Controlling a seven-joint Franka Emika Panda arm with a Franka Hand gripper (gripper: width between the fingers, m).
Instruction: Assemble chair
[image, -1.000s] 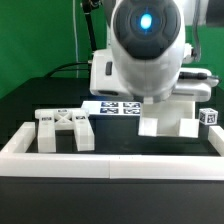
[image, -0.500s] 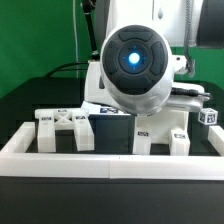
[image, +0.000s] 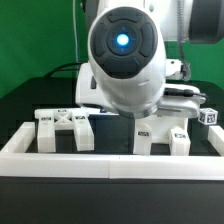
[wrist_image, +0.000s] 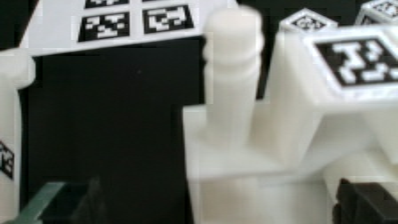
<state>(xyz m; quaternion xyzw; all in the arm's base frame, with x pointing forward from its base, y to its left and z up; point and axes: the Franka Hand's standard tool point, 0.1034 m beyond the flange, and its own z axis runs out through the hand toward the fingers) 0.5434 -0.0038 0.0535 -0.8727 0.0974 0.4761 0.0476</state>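
My fingers released over the chair piece

The long white wall (image: 110, 163) lies in front. Behind it the chair's seat-and-legs piece (image: 160, 135) stands at the exterior view's right, and the X-braced back panel (image: 65, 128) at its left. My gripper (wrist_image: 210, 200) is spread wide over the piece and grasps nothing.

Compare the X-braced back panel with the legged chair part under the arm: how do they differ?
The X-braced back panel stands at the exterior view's left, clear of the arm; the legged chair part sits under it, top hidden. The panel has crossed braces between its posts; the legged part shows a dark open gap. Both are white, tagged, and rest on the black table.
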